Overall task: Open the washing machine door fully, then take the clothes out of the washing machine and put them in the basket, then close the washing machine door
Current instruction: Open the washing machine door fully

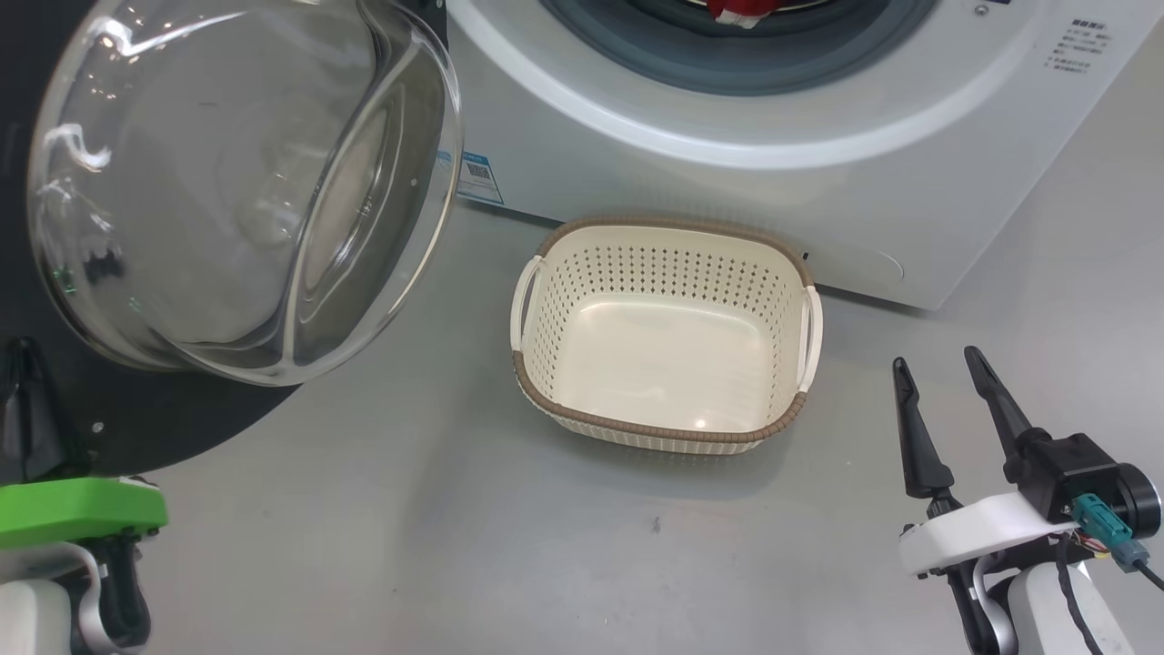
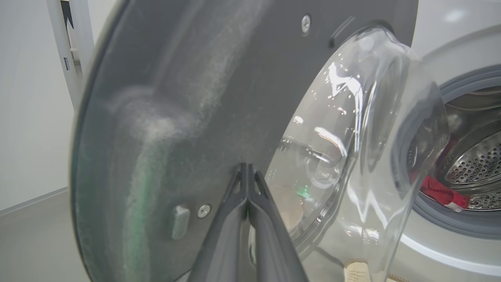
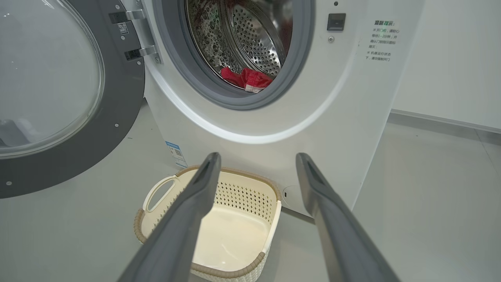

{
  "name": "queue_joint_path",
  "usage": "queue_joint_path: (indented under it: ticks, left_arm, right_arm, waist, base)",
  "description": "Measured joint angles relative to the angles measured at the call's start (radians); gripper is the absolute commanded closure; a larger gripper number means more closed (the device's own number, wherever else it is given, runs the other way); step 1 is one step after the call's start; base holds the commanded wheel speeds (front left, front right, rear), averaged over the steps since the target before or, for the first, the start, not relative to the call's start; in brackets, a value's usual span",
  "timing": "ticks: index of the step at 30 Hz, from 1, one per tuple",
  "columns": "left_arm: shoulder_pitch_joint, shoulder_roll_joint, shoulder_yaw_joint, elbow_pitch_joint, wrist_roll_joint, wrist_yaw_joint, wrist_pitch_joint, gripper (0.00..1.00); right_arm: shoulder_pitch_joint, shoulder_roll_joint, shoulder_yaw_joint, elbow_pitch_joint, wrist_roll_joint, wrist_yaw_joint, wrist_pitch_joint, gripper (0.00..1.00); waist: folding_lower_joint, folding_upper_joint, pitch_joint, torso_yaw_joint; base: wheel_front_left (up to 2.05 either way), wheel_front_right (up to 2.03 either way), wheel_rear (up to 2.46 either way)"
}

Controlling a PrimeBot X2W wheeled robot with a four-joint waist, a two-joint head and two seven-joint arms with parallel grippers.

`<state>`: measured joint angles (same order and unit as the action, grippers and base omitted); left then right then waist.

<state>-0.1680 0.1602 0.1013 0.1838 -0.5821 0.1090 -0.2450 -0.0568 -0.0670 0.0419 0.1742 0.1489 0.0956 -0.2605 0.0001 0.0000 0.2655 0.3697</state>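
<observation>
Glass dominates the washing machine door [image 1: 182, 423]: a clear bowl bulges from its centre, catching white glints, ringed by a broad dark surround that looks glossy black in the head view and dull grey, dotted with small screws, in the wrist views. The door stands swung out to the left of the washing machine [image 1: 727, 191], hanging on two metal hinges at the edge of the opening.

The machine is white, with a grey rubber ring around a perforated steel drum, a small blue label [image 1: 479, 177] low on its front and small printed text [image 1: 1078, 45] at the upper right.

The clothes [image 1: 741, 11] lie at the front bottom of the drum, just behind the rubber ring: a crumpled heap of bright red fabric with a bit of white trim.

The basket [image 1: 673, 223] stands upright on the grey floor [image 1: 409, 546], just in front of the machine and below the drum opening. It is cream, with perforated sides, a brown woven-look rim, white handles and a smooth bottom.

The left gripper [image 2: 247, 168] has its fingers pressed together, tips pointing at the door's inner face beside the glass; whether they touch it I cannot tell. The right gripper [image 1: 937, 359] hangs with fingers spread wide, holding nothing, to the right of the basket.
</observation>
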Motion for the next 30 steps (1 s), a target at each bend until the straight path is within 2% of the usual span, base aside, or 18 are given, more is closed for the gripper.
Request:
queue_joint_path:
  ticks: [12,23,30]
  left_arm:
    - [-0.042,-0.005,0.024,0.049,0.011,0.000,-0.007,1.00]
    - [-0.030,-0.036,-0.029,0.005,0.086,-0.001,-0.007,1.00]
    - [0.059,-0.054,-0.068,-0.020,0.136,-0.016,-0.007,1.00]
  right_arm:
    - [-0.020,-0.006,-0.008,0.000,-0.019,0.003,0.000,0.00]
    - [-0.025,0.002,-0.006,0.026,-0.019,0.009,0.000,0.00]
    - [-0.017,0.006,0.002,0.037,-0.018,0.009,0.000,0.00]
  waist:
    - [0.0000,0.0000,0.030,-0.001]
    - [0.0000,0.0000,-0.010,-0.002]
    - [0.0000,0.0000,-0.055,-0.003]
  base:
    - [0.00,0.00,0.00]
    - [0.00,0.00,0.00]
    - [0.00,0.00,0.00]
